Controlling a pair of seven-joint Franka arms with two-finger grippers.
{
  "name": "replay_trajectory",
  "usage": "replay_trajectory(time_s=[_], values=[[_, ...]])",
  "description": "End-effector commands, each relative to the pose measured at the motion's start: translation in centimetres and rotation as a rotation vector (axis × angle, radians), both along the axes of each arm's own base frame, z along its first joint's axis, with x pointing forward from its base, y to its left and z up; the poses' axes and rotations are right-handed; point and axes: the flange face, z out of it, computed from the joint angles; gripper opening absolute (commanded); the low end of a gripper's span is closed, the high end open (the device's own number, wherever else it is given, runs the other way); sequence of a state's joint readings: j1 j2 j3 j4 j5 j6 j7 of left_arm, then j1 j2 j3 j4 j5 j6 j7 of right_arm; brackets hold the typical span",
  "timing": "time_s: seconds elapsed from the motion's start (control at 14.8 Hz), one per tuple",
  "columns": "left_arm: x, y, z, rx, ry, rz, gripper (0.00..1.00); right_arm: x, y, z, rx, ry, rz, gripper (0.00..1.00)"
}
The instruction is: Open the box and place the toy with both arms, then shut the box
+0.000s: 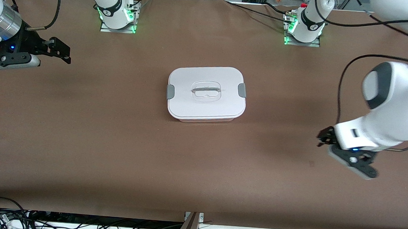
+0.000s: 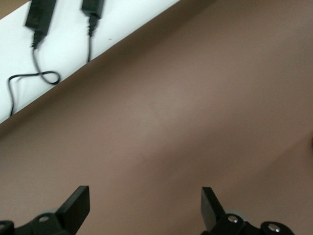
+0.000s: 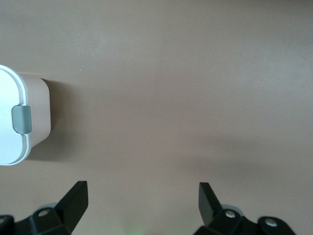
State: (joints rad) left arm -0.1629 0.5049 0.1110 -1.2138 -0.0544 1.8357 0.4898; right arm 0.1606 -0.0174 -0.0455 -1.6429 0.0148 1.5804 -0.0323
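Observation:
The box [image 1: 207, 93] stands at the middle of the table with its white lid on and a grey clip [image 1: 241, 90] at each end. The clear handle [image 1: 207, 91] sits in the lid's centre. The pink plush toy is out of view. My left gripper [image 1: 324, 137] hangs open and empty over bare table toward the left arm's end, well apart from the box; its wrist view shows only the table between the fingers [image 2: 144, 200]. My right gripper [image 1: 62, 52] is open and empty over the right arm's end. Its wrist view [image 3: 143, 198] shows one end of the box [image 3: 10, 98] with a clip [image 3: 21, 119].
The brown table [image 1: 118, 141] spreads all round the box. The two arm bases [image 1: 117, 17] [image 1: 303, 29] stand at the edge farthest from the front camera. Black cables and adapters [image 2: 39, 19] lie on a white strip past the table's edge in the left wrist view.

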Motion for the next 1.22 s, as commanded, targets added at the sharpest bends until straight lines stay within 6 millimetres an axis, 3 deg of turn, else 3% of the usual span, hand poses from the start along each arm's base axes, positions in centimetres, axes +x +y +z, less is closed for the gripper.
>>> replay_trajectory(time_s=[0.0, 0.14, 0.34, 0.47, 0.68, 0.95, 1.15], values=[[-3.0, 4.5, 3.1, -0.047, -0.002, 0.158, 1.00, 0.1, 0.0, 0.2, -0.013, 0.004, -0.016, 1.00], [-5.9, 7.5, 4.4, -0.077, 0.012, 0.289, 1.00, 0.1, 0.0, 0.2, -0.013, 0.004, -0.016, 1.00], [-9.6, 10.0, 5.0, -0.087, 0.101, 0.419, 1.00, 0.1, -0.1, 0.2, -0.013, 0.004, -0.016, 1.00], [-11.3, 10.1, 5.6, -0.083, 0.186, 0.496, 1.00, 0.1, -0.1, 0.2, -0.013, 0.004, -0.016, 1.00], [-13.8, 10.1, 8.4, -0.082, 0.215, 0.509, 1.00, 0.1, -0.1, 0.2, -0.014, 0.007, -0.016, 1.00], [-14.3, 9.6, 8.2, -0.064, 0.258, 0.575, 1.00, 0.1, -0.2, 0.1, -0.014, 0.009, -0.019, 1.00], [-13.4, 9.9, 6.6, -0.045, 0.312, 0.579, 1.00, 0.1, -0.2, 0.2, -0.014, 0.007, -0.018, 1.00]])
